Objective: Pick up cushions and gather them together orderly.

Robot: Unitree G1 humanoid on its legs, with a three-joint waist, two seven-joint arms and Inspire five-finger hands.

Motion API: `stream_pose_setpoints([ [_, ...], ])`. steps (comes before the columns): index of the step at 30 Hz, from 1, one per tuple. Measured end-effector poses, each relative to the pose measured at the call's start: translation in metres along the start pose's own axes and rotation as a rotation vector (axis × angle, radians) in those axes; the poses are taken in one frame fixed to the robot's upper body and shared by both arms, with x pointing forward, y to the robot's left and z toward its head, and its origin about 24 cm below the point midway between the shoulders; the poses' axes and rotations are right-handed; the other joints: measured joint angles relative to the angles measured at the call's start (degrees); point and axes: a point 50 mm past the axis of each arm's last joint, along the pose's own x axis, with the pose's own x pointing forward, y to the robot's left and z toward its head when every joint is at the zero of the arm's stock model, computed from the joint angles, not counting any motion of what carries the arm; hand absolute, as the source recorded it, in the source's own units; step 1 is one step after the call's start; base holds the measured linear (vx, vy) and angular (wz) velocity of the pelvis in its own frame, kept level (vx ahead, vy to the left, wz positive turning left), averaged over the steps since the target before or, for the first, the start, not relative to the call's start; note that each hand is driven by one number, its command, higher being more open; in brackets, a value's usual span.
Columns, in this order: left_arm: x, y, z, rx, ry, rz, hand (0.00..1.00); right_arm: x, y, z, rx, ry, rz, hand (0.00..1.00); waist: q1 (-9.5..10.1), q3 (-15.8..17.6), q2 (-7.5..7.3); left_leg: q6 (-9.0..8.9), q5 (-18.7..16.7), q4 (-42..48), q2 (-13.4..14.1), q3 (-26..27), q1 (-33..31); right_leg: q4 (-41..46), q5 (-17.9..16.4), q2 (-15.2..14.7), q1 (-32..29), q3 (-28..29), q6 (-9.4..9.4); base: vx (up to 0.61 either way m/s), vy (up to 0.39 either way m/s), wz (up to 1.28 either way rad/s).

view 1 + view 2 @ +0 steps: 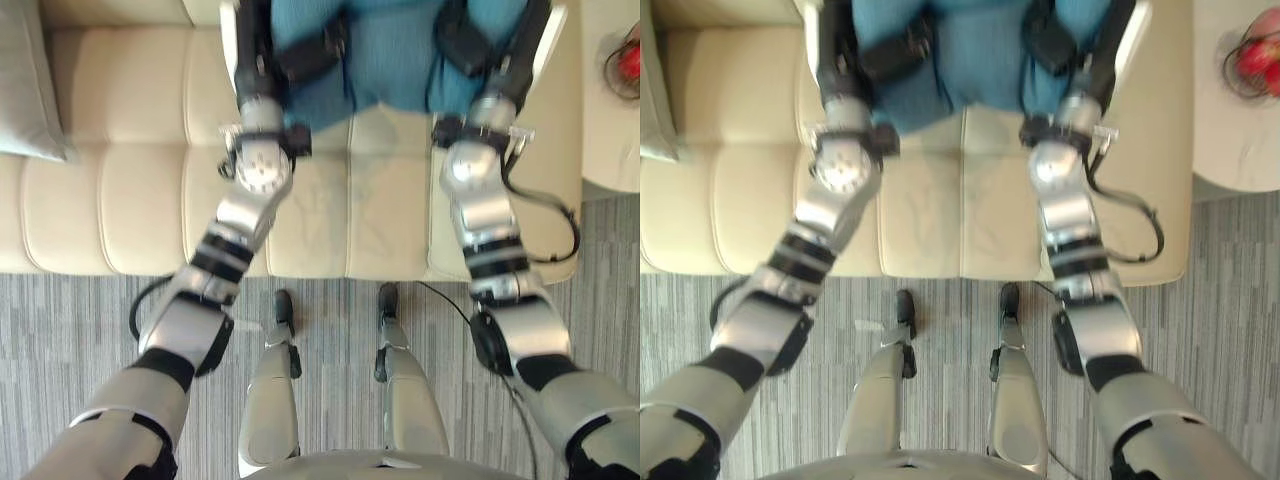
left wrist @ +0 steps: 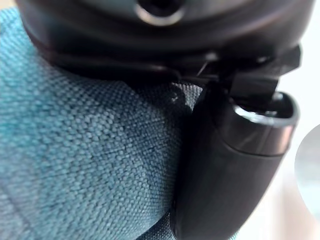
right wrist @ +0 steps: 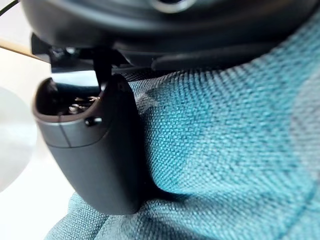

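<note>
A teal woven cushion (image 1: pixel 385 55) is held over the back of the cream sofa seat, between both hands. My left hand (image 1: pixel 305 58) grips its left side and my right hand (image 1: pixel 465 42) grips its right side. In the left wrist view the dark thumb (image 2: pixel 230 165) presses into the teal fabric (image 2: pixel 85 150). The right wrist view shows the same, with the thumb (image 3: pixel 95 155) dug into the cushion (image 3: pixel 230 130). A grey cushion (image 1: pixel 25 80) leans at the sofa's far left.
The cream sofa (image 1: pixel 130 200) spans the view, its front edge meeting a grey striped carpet (image 1: pixel 60 330). A white side table (image 1: pixel 610 130) stands at the right, with a red object (image 1: pixel 628 60) in a wire holder on it.
</note>
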Motion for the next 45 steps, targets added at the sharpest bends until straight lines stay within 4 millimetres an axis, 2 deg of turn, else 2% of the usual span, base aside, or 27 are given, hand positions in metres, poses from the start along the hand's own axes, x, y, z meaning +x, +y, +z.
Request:
stream_pose_setpoints([
  [5, 0.005, 0.005, -0.003, 0.002, 0.028, 0.019, 1.0, -0.003, 0.004, -0.015, 0.058, 0.119, 0.031, 1.0, 0.07, 0.16, -0.1, 0.0, -0.01, 1.03, -0.17, -0.88, -3.02, 0.4, 0.0, -0.26, -2.03, -1.37, 0.0, 0.09, 0.05, 0.1],
  [9, 0.001, 0.0, -0.014, -0.038, 0.108, 0.039, 1.0, -0.01, 0.014, -0.019, 0.109, 0.174, 0.07, 1.0, 0.21, 3.03, -0.15, -0.01, -0.01, 1.65, 0.29, -0.86, -3.29, 0.85, -0.01, 0.13, -2.23, -1.35, 0.0, 0.09, 0.037, -0.03],
  [13, -0.011, -0.006, -0.032, -0.041, 0.181, 0.034, 1.0, -0.031, 0.017, -0.043, 0.128, 0.237, 0.117, 1.0, 0.74, 4.04, -0.17, -0.01, 0.0, 2.31, 1.4, -0.74, -3.37, 1.93, -0.15, 1.13, -2.52, -1.38, -0.1, 0.08, 0.01, -0.06],
  [15, -0.015, -0.003, -0.041, -0.036, 0.203, 0.036, 1.0, -0.039, 0.017, -0.053, 0.13, 0.264, 0.127, 1.0, 0.81, 4.04, -0.16, -0.03, 0.01, 2.4, 1.77, -0.7, -2.81, 3.41, -0.92, 1.4, -2.64, -1.48, -0.59, 0.08, 0.002, -0.05],
  [23, -0.034, 0.012, -0.064, -0.028, 0.24, 0.016, 1.0, -0.057, 0.004, -0.069, 0.181, 0.262, 0.14, 1.0, 1.63, 4.03, -0.15, -1.16, 0.72, 2.36, 2.46, -0.71, -1.73, 8.18, -3.82, 1.73, -3.67, -1.77, -1.16, 0.08, -0.01, 0.0],
  [29, -0.046, 0.03, -0.076, -0.009, 0.247, 0.014, 1.0, -0.074, -0.021, -0.095, 0.203, 0.312, 0.115, 1.0, 2.5, 4.02, -0.13, -2.04, 1.39, 1.64, 3.0, -0.77, 0.98, 13.54, -6.74, 1.87, -3.82, -1.92, -1.81, 0.05, -0.041, 0.0],
  [33, -0.043, 0.058, -0.069, 0.027, 0.182, 0.027, 1.0, -0.079, -0.054, -0.113, 0.205, 0.339, 0.04, 1.0, 2.67, 4.0, -0.1, -2.49, 3.33, -1.4, 3.0, -0.72, 3.3, 15.82, -7.68, 1.86, -4.0, -1.95, -2.15, 0.03, -0.058, 0.02],
  [37, -0.046, 0.08, -0.067, 0.009, 0.149, 0.066, 1.0, -0.084, -0.082, -0.119, 0.199, 0.321, -0.018, 1.0, 2.8, 3.99, -0.08, -2.53, 3.55, -1.6, 2.97, -0.73, 4.24, 17.33, -8.33, 1.71, -3.9, -1.98, -2.23, 0.04, -0.042, 0.01],
  [39, -0.056, 0.092, -0.071, -0.015, 0.151, 0.082, 1.0, -0.091, -0.096, -0.12, 0.21, 0.3, -0.04, 1.0, 2.76, 3.98, -0.06, -2.53, 3.55, -1.6, 2.96, -0.72, 5.22, 18.14, -8.88, 1.63, -3.22, -1.99, -2.25, 0.06, -0.045, 0.03],
  [41, -0.076, 0.1, -0.081, -0.026, 0.179, 0.074, 1.0, -0.103, -0.107, -0.122, 0.198, 0.286, -0.036, 1.0, 2.79, 3.91, 0.06, -2.55, 3.54, -1.59, 2.93, -0.82, 6.67, 18.95, -9.66, 1.47, -1.98, -2.27, -2.27, 0.06, -0.052, 0.08],
  [44, -0.128, 0.105, -0.115, -0.065, 0.321, 0.066, 1.0, -0.139, -0.122, -0.137, 0.17, 0.338, -0.001, 1.0, 2.92, 2.38, 0.69, -2.53, 2.63, -1.56, 2.96, -1.0, 9.39, 19.96, -11.31, 1.29, 0.69, -2.91, -2.22, 0.05, -0.044, 0.1],
  [45, -0.157, 0.108, -0.133, -0.072, 0.417, 0.069, 1.0, -0.161, -0.126, -0.15, 0.162, 0.402, 0.013, 1.0, 2.99, 0.88, 0.95, -2.55, 1.94, -1.21, 2.95, -0.94, 10.36, 20.54, -12.14, 1.17, 1.55, -2.97, -2.2, 0.07, -0.046, 0.01],
])
